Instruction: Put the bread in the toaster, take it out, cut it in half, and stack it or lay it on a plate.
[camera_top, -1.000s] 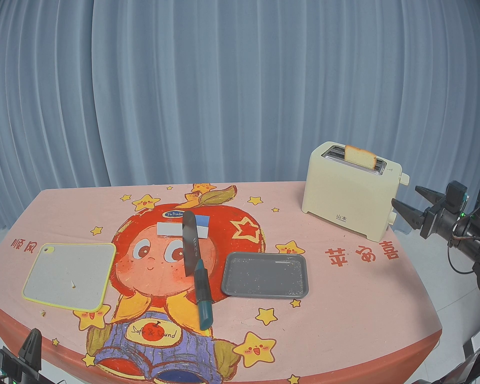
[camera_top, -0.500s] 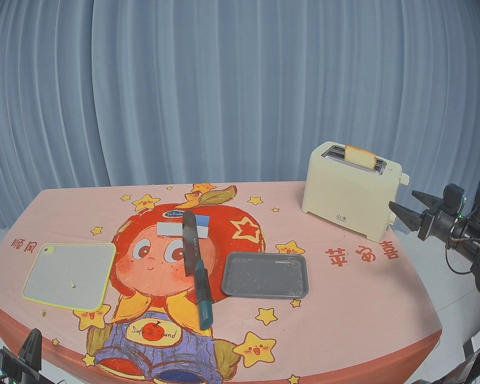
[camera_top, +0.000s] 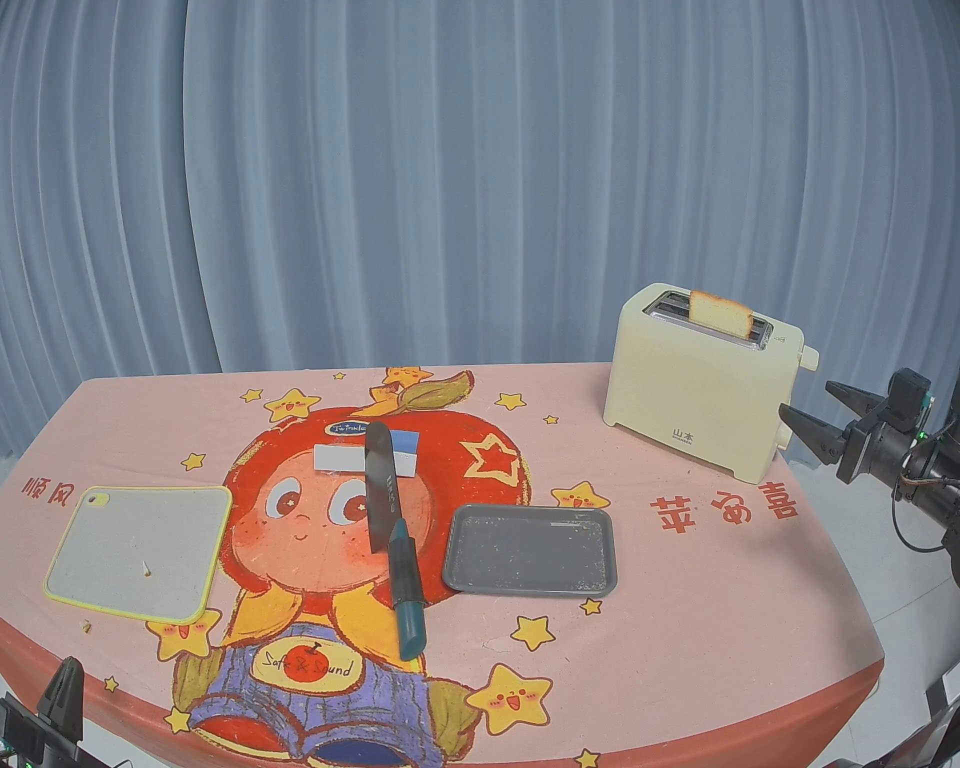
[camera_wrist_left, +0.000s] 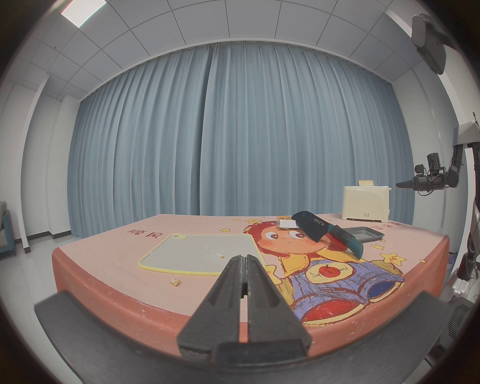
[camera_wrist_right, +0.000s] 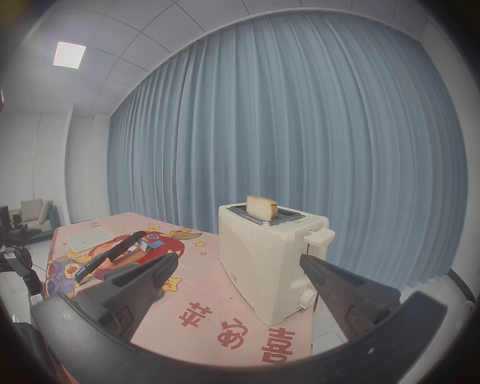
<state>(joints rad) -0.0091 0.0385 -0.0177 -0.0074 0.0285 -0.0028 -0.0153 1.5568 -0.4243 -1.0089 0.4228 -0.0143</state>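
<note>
Right claw (camera_top: 805, 395), spread, sits just beside toaster (camera_top: 690, 400) lever end; bread (camera_top: 721, 313) stands in slot, up & left of it, so right arm's nearer.

Right end effector (camera_top: 803, 395) slightly lower

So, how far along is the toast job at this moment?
Done: the pale bread slice stands in the slot of the cream toaster, sticking up. In hand: the right gripper, jaws open, hovers beside the toaster's lever end, holding nothing. Remaining: lift the slice out, halve it with the teal-handled knife on the yellow-rimmed cutting board, lay it on the grey rectangular tray.
</note>
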